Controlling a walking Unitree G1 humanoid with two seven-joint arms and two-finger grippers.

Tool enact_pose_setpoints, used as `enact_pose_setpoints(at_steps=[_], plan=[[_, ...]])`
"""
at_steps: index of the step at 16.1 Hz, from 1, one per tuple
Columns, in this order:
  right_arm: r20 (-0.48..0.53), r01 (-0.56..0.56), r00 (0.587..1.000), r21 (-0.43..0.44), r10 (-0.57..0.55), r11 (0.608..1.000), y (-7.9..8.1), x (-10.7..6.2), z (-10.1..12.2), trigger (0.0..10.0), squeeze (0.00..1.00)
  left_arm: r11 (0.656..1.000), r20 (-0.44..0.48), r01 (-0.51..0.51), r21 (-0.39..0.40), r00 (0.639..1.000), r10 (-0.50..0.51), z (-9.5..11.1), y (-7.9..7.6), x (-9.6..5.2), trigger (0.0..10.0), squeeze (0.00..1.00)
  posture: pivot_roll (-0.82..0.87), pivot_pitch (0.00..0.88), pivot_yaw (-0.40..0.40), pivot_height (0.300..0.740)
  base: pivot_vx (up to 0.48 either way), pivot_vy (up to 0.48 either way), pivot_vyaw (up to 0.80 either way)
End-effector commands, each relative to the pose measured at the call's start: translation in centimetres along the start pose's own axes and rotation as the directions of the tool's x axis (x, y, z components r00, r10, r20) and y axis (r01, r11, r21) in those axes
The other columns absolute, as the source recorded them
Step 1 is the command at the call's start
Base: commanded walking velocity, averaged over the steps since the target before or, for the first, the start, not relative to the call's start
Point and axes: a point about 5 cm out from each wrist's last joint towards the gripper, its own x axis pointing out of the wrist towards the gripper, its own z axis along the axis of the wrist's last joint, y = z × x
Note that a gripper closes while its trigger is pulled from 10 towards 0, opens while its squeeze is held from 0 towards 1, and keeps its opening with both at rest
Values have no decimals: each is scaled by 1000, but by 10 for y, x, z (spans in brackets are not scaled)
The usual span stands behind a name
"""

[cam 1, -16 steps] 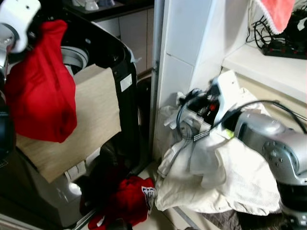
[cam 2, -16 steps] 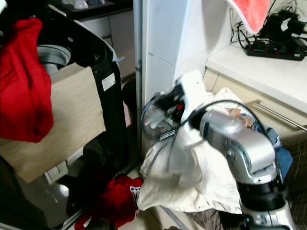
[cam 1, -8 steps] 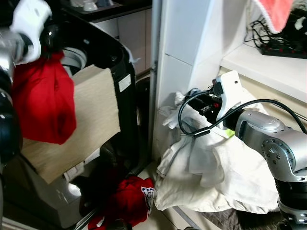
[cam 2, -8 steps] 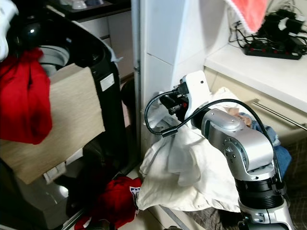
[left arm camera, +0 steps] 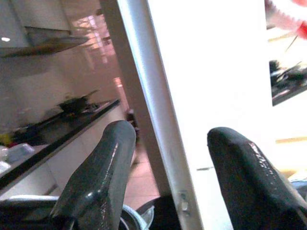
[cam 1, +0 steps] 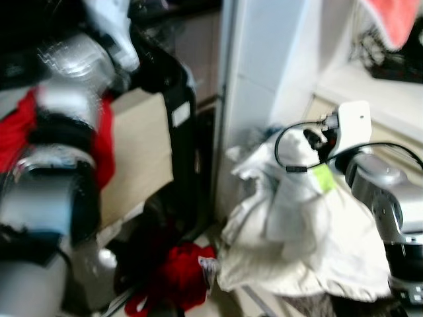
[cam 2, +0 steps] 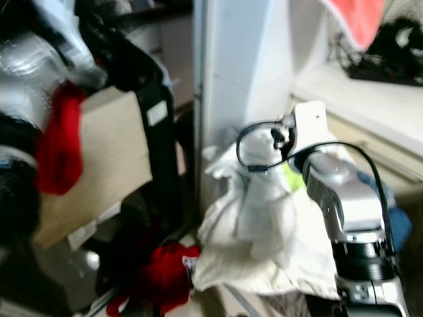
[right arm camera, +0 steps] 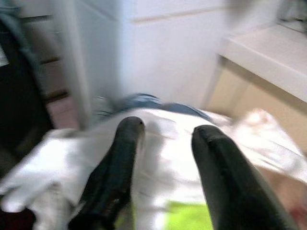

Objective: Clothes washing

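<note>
Clothes are spread in front of you: a white garment (cam 1: pixel 310 244) heaped low against the cabinet on your right, a red garment (cam 1: pixel 178 277) on the floor beside the dark washing machine (cam 1: pixel 175 132), and red cloth (cam 2: pixel 63 142) hanging by your blurred left arm (cam 1: pixel 59 165). Your right gripper (right arm camera: pixel 163 143) hovers just above the white garment, fingers apart and holding nothing. Your left gripper (left arm camera: pixel 168 167) is raised, fingers spread and empty, facing a white pillar (left arm camera: pixel 216 72).
</note>
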Motion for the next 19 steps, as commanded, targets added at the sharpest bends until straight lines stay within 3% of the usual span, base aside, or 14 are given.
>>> enact_pose_setpoints(at_steps=[1, 2, 3, 5, 6, 8, 9, 10, 11, 12, 14, 16, 18, 19], plan=[[6, 51, 999, 22, -51, 998, -10, -1, -2, 10000, 1000, 996, 14, -61, 61, 998, 60, 4, -2, 1, 10000, 0, -123, 0, 21, 740, 0, 0, 0], [2, 43, 999, 21, -43, 999, -11, -3, -4, 10000, 1000, 999, 27, -33, 32, 999, 32, -3, -18, 2, 10000, 0, -128, 0, 24, 740, 0, 0, 0], [-23, -1, 1000, 19, 2, 1000, -7, -4, -11, 10000, 1000, 993, 59, 93, -70, 994, -88, -11, -44, -5, 10000, 0, -130, 0, 29, 740, 0, 0, 0], [-47, -66, 997, -15, 65, 998, -1, -7, -17, 10000, 1000, 983, -18, 177, -54, 984, -179, -34, -63, -22, 10000, 0, -138, 0, 36, 740, 0, 0, 0], [-41, -72, 997, -12, 72, 997, 0, -9, -16, 10000, 1000, 994, -80, 110, 14, 991, -108, -43, -55, -27, 10000, 0, -138, 0, 36, 740, 0, 0, 0], [-46, -155, 987, -22, 154, 988, 10, -13, -16, 10000, 1000, 985, -207, -56, 165, 974, 90, -48, -16, -36, 10000, 0, -131, 0, 33, 740, 0, 0, 0], [-50, -179, 983, -26, 178, 983, 13, -14, -16, 10000, 1000, 980, -229, -78, 180, 966, 119, -47, -10, -39, 10000, 0, -131, 0, 34, 740, 0, 0, 0], [-34, -304, 952, -7, 304, 953, 28, -21, -12, 10000, 337, 983, -309, -89, 158, 942, 135, -41, 11, -51, 10000, 0, -126, 0, 37, 740, 0, 0, 0], [-4, -429, 903, -6, 429, 903, 42, -29, -6, 10000, 0, 991, -381, -77, 106, 918, 112, -38, 29, -62, 10000, 0, -123, 0, 39, 740, 0, 0, 0], [22, -530, 847, -27, 530, 848, 54, -38, 0, 10000, 0, 999, -465, -27, 29, 884, 37, -40, 41, -74, 10000, 0, -117, 0, 38, 740, 0, 0, 0], [53, -613, 788, -36, 614, 789, 64, -46, 7, 10000, 0, 1000, -543, 3, 4, 840, 0, -41, 56, -86, 10000, 0, -111, 0, 38, 740, 0, 0, 0], [95, -699, 709, -37, 699, 714, 74, -54, 15, 10000, 0, 999, -622, -34, 6, 782, 30, -43, 76, -101, 10000, 0, -111, 0, 37, 740, 0, 0, 0], [98, -731, 676, -41, 731, 681, 77, -59, 17, 10000, 0, 998, -649, -58, 1, 759, 45, -43, 83, -108, 10000, 0, -108, 0, 34, 740, 0, 0, 0], [88, -767, 634, -54, 768, 640, 82, -65, 16, 10000, 0, 996, -702, -89, -10, 710, 56, -50, 91, -121, 10000, 0, -104, 0, 30, 740, 0, 0, 0]])
